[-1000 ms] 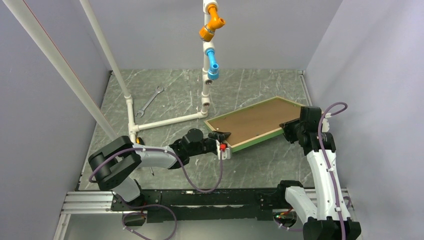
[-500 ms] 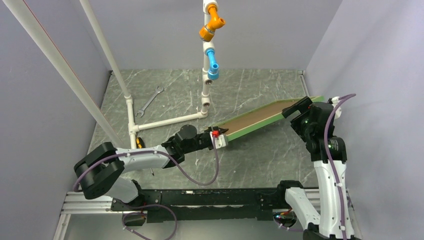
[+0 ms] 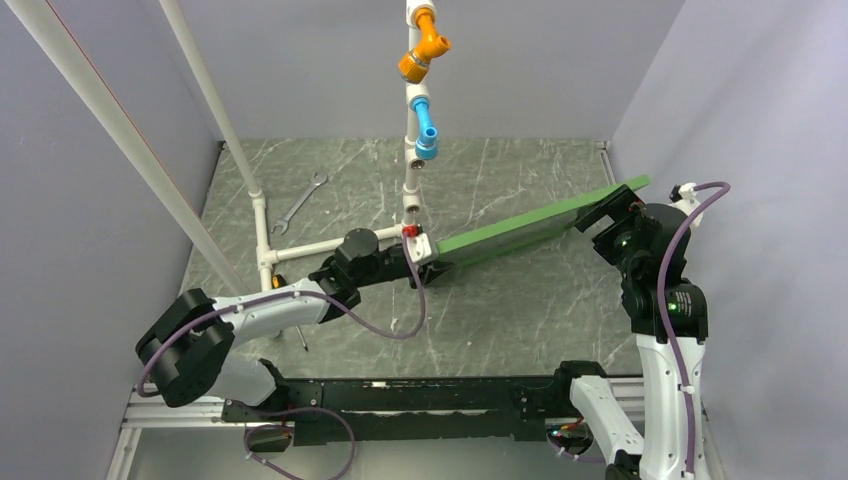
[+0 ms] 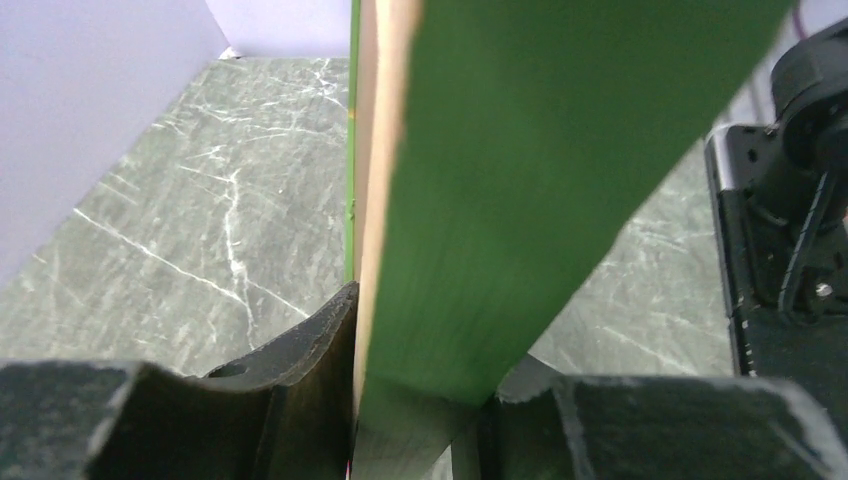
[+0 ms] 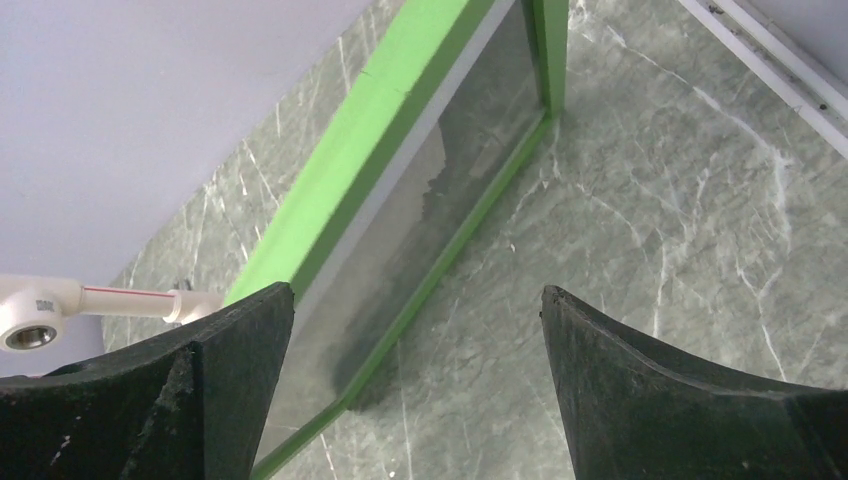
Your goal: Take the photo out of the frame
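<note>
The frame point(image 3: 535, 220), with narrow bright green moulding, is tipped up on its long edge above the marble table, so the top view shows mostly its green side. My left gripper point(image 3: 420, 247) is shut on the frame's left end. In the left wrist view the green moulding point(image 4: 520, 180) and its light wood edge sit clamped between both fingers of that gripper point(image 4: 420, 350). My right gripper point(image 3: 603, 214) stands open beside the frame's right end, holding nothing. Its wrist view shows the frame point(image 5: 350, 150) left of the wide gap point(image 5: 416, 290), with the grey photo point(image 5: 440, 190) inside.
A white pipe rig point(image 3: 330, 240) stands at the back left, its upright point(image 3: 412, 150) carrying orange and blue fittings. A wrench point(image 3: 300, 203) lies behind it. A small yellow-and-black tool point(image 3: 278, 283) lies by the left arm. Grey walls close in on three sides.
The frame has swung from lying brown back up to standing on edge. My left gripper rose and moved back with it. My right gripper opened, let go and lifted.
</note>
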You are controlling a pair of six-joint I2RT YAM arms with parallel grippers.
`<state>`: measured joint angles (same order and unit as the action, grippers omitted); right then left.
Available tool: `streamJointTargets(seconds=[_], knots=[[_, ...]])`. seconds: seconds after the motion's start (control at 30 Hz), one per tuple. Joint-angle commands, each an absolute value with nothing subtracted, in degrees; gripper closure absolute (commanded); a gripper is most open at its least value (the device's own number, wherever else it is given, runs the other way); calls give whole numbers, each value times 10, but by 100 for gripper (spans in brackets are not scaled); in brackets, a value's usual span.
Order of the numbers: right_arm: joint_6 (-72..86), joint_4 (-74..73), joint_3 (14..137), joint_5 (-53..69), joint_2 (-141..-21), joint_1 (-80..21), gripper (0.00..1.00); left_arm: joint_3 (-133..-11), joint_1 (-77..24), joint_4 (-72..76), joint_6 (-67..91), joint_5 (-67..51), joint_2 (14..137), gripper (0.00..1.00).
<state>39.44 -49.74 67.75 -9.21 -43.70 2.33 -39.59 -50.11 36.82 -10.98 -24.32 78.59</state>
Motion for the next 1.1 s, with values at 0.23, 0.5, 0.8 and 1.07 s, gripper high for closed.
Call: streamJointTargets(seconds=[0.23, 0.5, 0.8, 1.07], knots=[[382, -475, 668, -103, -428, 23, 6, -430, -417, 404, 195, -494, 855, 100], [383, -476, 666, -106, -422, 22, 6, -499, -378, 382, 302, -576, 974, 100], [381, -478, 661, -109, -419, 22, 6, -505, -369, 545, 489, -623, 1076, 100], [382, -475, 651, -110, -418, 22, 7, -502, -369, 581, 543, -627, 1131, 100]])
